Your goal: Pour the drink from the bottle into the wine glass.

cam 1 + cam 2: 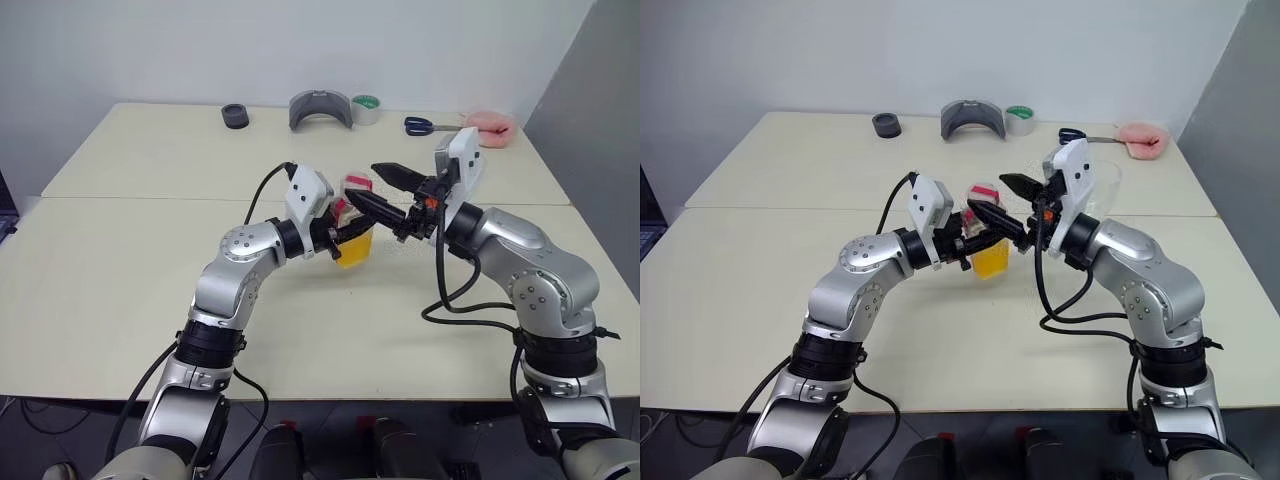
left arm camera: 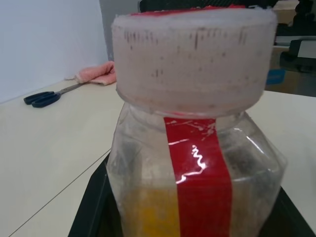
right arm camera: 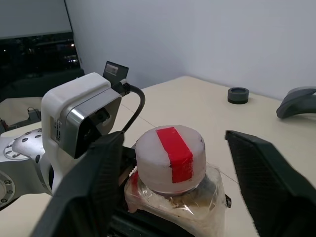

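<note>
Your left gripper is clamped tight on the bottle, holding it upright above the middle of the table, with the drink sitting in its lower part and the red stripe running up its side. The cap is on, white with a red band across its top. Your right gripper comes in from the right with its fingers spread on either side of that cap, a clear gap showing on each side, so it has hold of nothing. Along the table's far edge you have a small black ring, a grey curved piece, a roll of tape, scissors and a pink cloth.
</note>
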Motion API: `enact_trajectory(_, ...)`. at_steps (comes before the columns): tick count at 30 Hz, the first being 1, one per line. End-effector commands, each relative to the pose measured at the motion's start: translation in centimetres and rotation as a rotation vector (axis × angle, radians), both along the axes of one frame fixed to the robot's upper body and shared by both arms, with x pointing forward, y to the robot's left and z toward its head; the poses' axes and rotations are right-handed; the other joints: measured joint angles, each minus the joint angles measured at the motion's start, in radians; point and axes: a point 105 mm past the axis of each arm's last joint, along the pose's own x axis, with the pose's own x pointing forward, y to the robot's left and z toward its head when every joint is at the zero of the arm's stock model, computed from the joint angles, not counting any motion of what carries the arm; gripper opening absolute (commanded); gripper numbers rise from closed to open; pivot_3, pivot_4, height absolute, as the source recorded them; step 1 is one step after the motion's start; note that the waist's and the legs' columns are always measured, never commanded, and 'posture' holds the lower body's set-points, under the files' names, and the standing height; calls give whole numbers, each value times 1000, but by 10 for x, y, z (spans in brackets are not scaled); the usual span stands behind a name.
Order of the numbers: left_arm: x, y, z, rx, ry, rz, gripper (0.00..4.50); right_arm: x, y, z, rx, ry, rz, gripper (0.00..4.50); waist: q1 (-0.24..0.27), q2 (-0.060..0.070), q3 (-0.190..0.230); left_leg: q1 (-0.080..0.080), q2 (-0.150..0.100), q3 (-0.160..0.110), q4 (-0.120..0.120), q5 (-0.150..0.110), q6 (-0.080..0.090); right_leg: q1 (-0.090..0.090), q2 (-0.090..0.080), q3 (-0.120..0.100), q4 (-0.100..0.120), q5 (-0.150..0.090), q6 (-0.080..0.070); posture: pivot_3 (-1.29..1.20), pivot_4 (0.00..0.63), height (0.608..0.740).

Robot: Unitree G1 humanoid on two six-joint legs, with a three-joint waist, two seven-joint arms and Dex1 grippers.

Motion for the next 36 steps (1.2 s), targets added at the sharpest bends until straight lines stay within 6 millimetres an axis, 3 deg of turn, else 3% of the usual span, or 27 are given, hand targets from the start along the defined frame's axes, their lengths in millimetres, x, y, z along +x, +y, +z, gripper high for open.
enact_trajectory(1, -7, -7, 22, -27, -76, -32, 1743, -7, 6, 15, 3, -74, 31, 2167, 0, 0, 0, 0, 0, 0, 0, 0, 0, 0, 0, 0, 0, 0, 0, 0, 150, 740)
enact_trajectory(7, -7, -8, 22, -28, -72, -36, 1743, -8, 7, 13, -7, -75, 45, 49, 0, 0, 0, 0, 0, -1, 0, 0, 0, 0, 0, 0, 0, 0, 0, 0, 150, 740)
enact_trajectory(13, -7, -8, 23, -28, -70, -38, 1743, -8, 6, 15, -15, -89, 52, 49, 0, 0, 0, 0, 0, -1, 0, 0, 0, 0, 0, -1, 0, 0, 0, 0, 150, 740)
enact_trajectory(17, -7, -8, 24, -31, -70, -36, 1743, -8, 4, 17, -12, -96, 53, 918, 0, 0, 0, 0, 0, -1, 0, 0, 0, 0, 0, -1, 0, 0, 0, 0, 150, 740)
enact_trajectory(24, -7, -8, 25, -35, -68, -38, 1743, -8, 8, 12, -47, -98, 57, 3470, 0, 0, 0, -1, 0, -1, 0, 0, 0, 0, 0, -1, 0, 0, 0, 0, 150, 740)
enact_trajectory(36, -7, -10, 25, -35, -66, -45, 1743, -6, 8, 10, -60, -97, 49, 3470, 0, 0, 0, -1, 0, -1, 0, 0, 0, 0, 0, -1, 0, 0, 0, 0, 150, 740)
